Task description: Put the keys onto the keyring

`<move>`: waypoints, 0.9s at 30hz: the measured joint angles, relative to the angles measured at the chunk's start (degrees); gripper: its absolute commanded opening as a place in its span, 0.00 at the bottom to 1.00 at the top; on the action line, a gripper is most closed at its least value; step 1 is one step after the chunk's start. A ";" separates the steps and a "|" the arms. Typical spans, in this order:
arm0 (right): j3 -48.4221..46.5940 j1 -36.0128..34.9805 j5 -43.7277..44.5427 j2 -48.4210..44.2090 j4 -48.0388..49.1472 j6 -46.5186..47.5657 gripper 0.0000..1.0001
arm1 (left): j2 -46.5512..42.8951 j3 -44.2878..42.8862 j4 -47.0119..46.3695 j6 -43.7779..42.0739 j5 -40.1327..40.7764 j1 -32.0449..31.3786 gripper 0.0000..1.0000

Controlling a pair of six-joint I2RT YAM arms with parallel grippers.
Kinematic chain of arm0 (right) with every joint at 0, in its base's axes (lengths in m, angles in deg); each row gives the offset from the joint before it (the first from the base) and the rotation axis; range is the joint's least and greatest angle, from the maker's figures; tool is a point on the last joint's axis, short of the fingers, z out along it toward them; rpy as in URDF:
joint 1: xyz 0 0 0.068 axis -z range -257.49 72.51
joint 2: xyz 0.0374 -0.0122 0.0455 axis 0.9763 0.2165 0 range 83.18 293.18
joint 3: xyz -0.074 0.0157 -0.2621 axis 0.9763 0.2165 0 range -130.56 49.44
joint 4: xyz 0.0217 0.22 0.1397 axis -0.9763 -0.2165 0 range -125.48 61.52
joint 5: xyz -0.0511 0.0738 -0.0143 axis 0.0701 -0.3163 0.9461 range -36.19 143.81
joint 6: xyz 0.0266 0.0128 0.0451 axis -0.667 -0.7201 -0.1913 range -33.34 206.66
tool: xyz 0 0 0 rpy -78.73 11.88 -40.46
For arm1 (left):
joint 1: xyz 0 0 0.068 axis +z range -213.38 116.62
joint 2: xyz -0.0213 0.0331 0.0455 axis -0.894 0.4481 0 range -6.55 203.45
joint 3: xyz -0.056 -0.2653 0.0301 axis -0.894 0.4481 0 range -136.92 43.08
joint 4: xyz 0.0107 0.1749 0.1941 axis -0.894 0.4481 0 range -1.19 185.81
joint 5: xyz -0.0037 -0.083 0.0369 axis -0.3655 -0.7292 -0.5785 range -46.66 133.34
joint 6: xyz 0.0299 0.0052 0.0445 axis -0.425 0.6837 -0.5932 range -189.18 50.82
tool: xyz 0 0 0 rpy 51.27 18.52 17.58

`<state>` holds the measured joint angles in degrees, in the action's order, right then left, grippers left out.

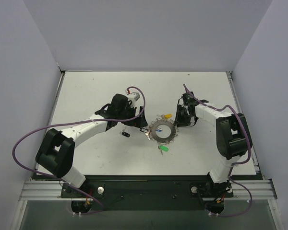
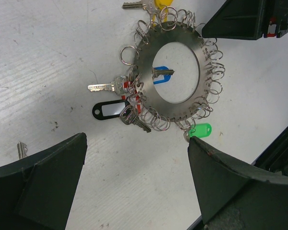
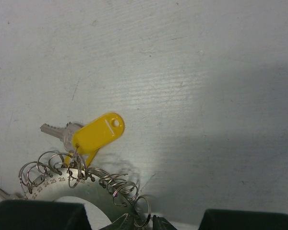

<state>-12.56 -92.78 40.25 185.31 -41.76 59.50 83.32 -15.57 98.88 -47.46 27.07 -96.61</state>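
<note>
Keyring (image 2: 175, 111), one; yellow tag (image 3: 98, 133), one; green tag (image 2: 200, 130), one.

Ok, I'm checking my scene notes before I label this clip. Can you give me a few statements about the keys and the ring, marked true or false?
1. The left gripper has its jaws wide open. True.
2. The yellow tag lies inside the keyring's hollow centre. False: it lies outside the rim, and a blue-headed key sits in the centre.
3. From the top camera, the green tag is on the keyring's near side, toward the robot. True.
4. The keyring is lifted off the table. False: it lies flat on it.
</note>
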 measured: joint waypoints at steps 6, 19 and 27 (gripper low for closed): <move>-0.04 0.22 -0.61 1.22 0.59 -0.52 0.20 | 0.00 0.00 0.07 -0.02 0.02 0.00 0.96; -0.11 1.05 -1.81 1.92 2.51 -1.99 0.00 | 0.00 0.00 0.09 -0.15 0.68 0.00 0.96; 0.09 1.07 -1.68 -0.90 2.51 -0.87 0.00 | -0.33 0.00 0.17 -0.37 1.38 0.00 0.96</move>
<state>-12.47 -91.71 38.57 184.41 -39.25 58.63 82.99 -15.57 99.05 -47.84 28.44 -96.61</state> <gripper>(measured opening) 0.044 0.960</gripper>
